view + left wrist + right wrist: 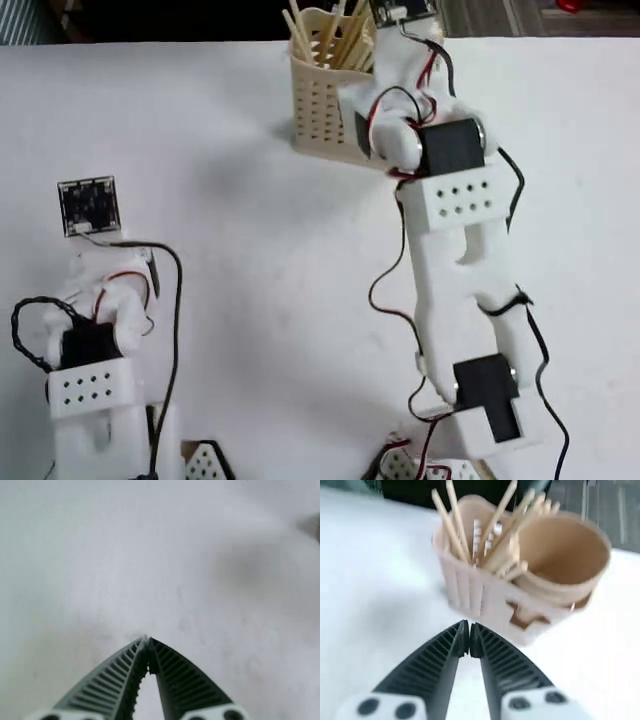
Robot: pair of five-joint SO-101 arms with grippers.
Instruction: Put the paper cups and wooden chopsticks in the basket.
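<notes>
High view: a cream perforated basket [318,125] stands upright at the far edge of the white table [250,300], with a bundle of wooden chopsticks [335,40] sticking out of its top and fanning in several directions. The right arm [455,200] stretches from the near edge up the table, and its wrist lies just beside the basket, covering part of it. The left arm [90,350] is folded at the near left corner, well apart from the basket.

Left wrist view: the left gripper [148,641] hangs over bare white table. Its ribbed jaws are pressed together at the tips and hold nothing.

Right wrist view: the right gripper [469,627] points at the basket and sits near its wall without touching it. Its jaws meet at the tips with nothing between them. The chopsticks lean in one side of the basket. A tan paper cup [565,555] sits in the other side, mouth up, with its rim rising above the basket wall.
</notes>
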